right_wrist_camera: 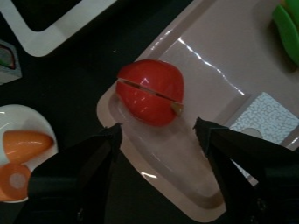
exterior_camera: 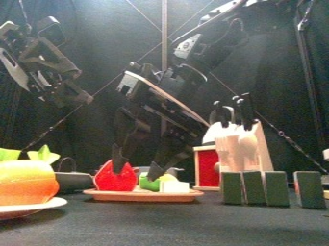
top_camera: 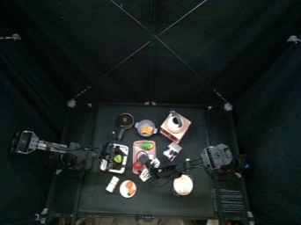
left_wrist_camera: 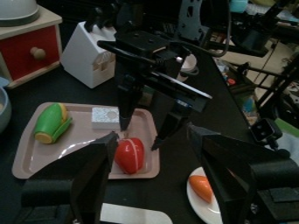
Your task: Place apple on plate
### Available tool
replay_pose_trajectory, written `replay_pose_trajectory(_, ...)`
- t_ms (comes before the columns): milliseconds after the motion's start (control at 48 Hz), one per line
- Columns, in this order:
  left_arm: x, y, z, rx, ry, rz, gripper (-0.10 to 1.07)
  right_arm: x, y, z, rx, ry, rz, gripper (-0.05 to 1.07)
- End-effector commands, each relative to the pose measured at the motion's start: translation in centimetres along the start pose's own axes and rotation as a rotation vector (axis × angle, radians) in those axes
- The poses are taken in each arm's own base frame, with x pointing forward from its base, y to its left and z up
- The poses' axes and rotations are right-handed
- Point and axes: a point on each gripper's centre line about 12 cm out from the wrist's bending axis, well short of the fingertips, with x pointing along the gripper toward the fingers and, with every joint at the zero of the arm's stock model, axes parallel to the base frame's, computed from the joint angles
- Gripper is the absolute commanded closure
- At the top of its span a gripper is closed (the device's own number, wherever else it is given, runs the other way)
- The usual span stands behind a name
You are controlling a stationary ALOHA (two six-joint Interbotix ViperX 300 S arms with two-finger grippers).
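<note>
The apple [right_wrist_camera: 152, 92], small, round and bright red, lies on the pale pink rectangular plate [right_wrist_camera: 222, 66]. My right gripper [right_wrist_camera: 158, 131] hangs just above it, open, with one jaw on each side and neither touching the fruit. In the front view the same gripper [exterior_camera: 139, 165] stands over the plate [exterior_camera: 141, 194], with the apple [exterior_camera: 115, 177] at the plate's left end. The left wrist view shows the apple [left_wrist_camera: 131, 154] on the plate [left_wrist_camera: 82, 144] near the left arm. My left gripper [left_wrist_camera: 158, 136] is open and empty, a short way off on the table's left side.
A green item [left_wrist_camera: 52, 122] lies at the plate's other end. An orange item [right_wrist_camera: 24, 144] sits on a small round dish beside the plate. A white knife block [left_wrist_camera: 87, 52] and a red drawer box [left_wrist_camera: 30, 48] stand behind. Green blocks [exterior_camera: 251, 187] stand at the front right.
</note>
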Motion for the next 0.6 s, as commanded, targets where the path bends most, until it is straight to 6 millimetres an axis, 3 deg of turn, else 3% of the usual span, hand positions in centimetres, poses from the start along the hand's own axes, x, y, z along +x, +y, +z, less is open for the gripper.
replay_pose_trajectory(0, 0.1, -0.1, 0.5, 0.004, -0.016, -0.003, 0.0, -2.4, 1.1, 2.2, 0.024, -0.049, 0.052, 0.05)
replay_pose_trajectory(375, 0.1, 0.0, 0.4, 0.003, -0.015, -0.001, 0.0, -3.5, 2.2, 3.3, 0.0, -0.097, 0.073, 0.06)
replay_pose_trajectory(583, 0.1, 0.0, 0.5, 0.0, -0.019, 0.0, 0.0, -5.7, 2.3, 4.5, -0.029, -0.16, 0.042, 0.06)
